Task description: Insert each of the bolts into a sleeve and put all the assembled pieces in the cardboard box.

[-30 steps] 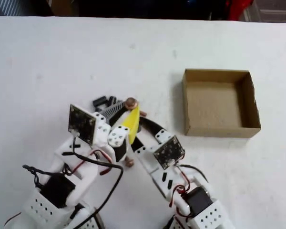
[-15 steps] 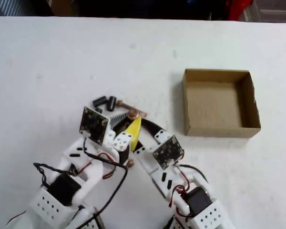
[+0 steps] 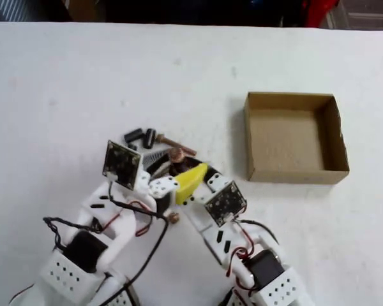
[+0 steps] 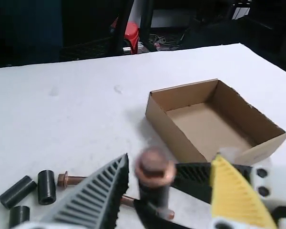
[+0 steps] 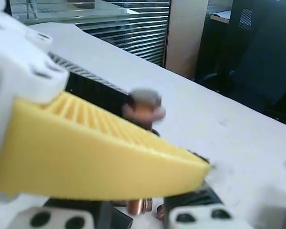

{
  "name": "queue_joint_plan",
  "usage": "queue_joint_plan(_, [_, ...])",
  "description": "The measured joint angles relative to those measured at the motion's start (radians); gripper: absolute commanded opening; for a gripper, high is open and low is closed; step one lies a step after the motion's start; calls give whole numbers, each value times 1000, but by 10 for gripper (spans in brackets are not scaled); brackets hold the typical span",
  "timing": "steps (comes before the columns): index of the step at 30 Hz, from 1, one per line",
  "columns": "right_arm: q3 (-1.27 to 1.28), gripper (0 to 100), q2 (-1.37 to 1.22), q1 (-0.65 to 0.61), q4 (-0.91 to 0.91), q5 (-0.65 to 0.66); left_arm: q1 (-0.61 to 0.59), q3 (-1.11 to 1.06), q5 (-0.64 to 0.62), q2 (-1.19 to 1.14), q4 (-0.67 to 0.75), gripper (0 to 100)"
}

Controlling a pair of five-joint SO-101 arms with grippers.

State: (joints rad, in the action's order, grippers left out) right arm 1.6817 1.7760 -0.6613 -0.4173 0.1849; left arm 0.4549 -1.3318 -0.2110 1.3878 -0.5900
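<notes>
The left pincer stands wide, its grey and yellow fingers spread either side of the bolt. The bolt stands upright, head up, in a black sleeve that the right pincer apparently clamps. The cardboard box lies well apart, on the right arm's side.

The left arm and the right arm lean in from the table's near edge, wrists close together. The left gripper gapes wide (grey finger and yellow finger far apart). Between them the black-fingered right gripper clamps a sleeve.
</notes>
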Motion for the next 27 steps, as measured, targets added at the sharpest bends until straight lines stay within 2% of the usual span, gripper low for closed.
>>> queue_joint_plan(10, [0, 17, 0, 5, 0, 0, -58, -8, 3, 0, 20, 389])
queue_joint_plan(18, [0, 17, 0, 21, -35, 6, -193, 80, 3, 0, 54, 388])
queue_joint_plan(21, [0, 17, 0, 32, -35, 6, -238, 167, 3, 0, -40, 388])
queue_joint_plan(27, [0, 17, 0, 68, -35, 6, -351, 367, 3, 0, -338, 381])
